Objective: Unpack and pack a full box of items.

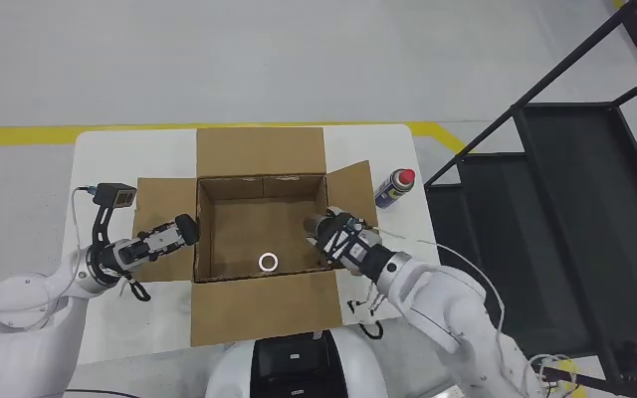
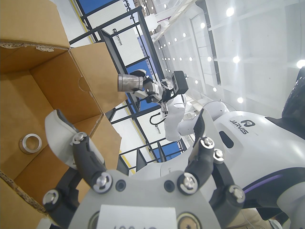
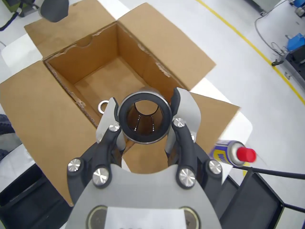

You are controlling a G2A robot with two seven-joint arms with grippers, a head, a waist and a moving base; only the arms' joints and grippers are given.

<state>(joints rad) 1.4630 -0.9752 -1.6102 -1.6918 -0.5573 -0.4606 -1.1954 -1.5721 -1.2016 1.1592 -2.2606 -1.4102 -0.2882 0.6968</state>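
Note:
An open cardboard box [image 1: 261, 164] stands mid-table with its flaps spread. A metal ring [image 1: 268, 262] lies on the box floor near the front wall, also seen as the ring [image 2: 30, 143] and the ring [image 3: 102, 106]. My right gripper [image 1: 320, 229] is shut on a metal cylinder sleeve [image 3: 145, 117] at the box's right rim; the sleeve [image 2: 128, 83] shows across the box from the left wrist. My left gripper [image 1: 186, 228] is open and holds nothing, hanging at the box's left wall.
A blue spray can [image 1: 394, 187] with a red cap stands on the white table [image 1: 119, 159] right of the box, also the can [image 3: 231, 152]. A black metal stair frame [image 1: 537, 149] rises at the right. Yellow floor tape runs behind the table.

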